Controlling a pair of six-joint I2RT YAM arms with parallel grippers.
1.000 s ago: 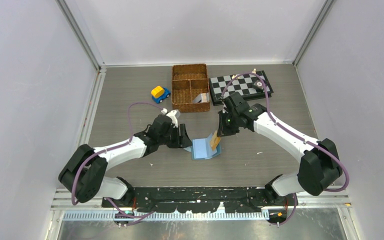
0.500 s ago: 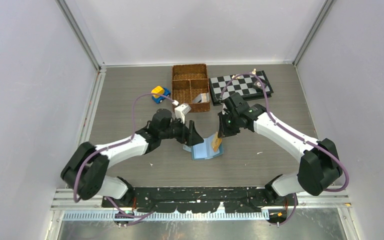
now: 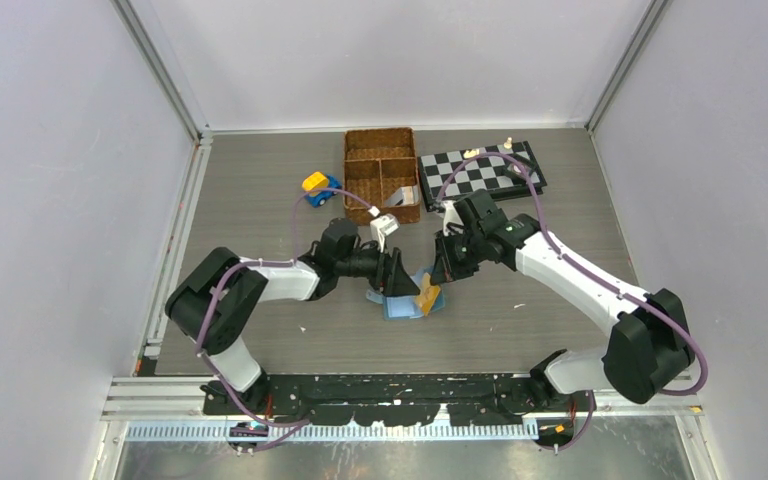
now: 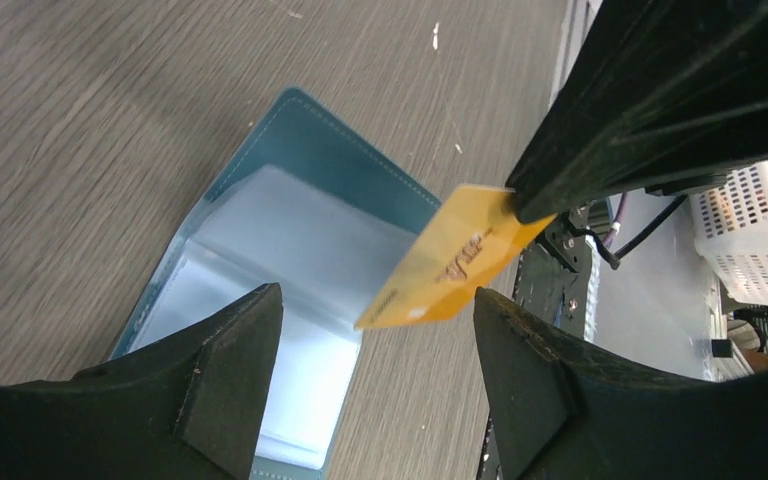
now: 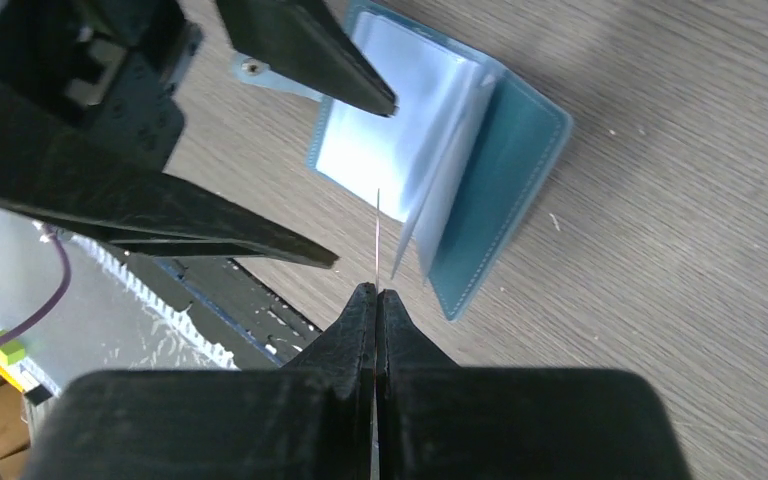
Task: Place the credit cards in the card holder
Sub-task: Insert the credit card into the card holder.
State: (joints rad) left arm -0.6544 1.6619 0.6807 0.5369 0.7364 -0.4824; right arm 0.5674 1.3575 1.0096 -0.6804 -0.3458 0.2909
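The teal card holder lies flat and open around the middle of the table, a bit toward the near edge, pale inner pockets facing up. The right gripper has its jaws pinched tight on one corner of the orange-gold card, which hangs tilted over the holder's right half (from the right wrist you only see it edge-on). The left gripper is spread wide with nothing in it, fingers straddling the holder's left side; can't tell if they touch it. A small grey-and-white box sits in the wicker basket at the far edge, next to a chessboard.
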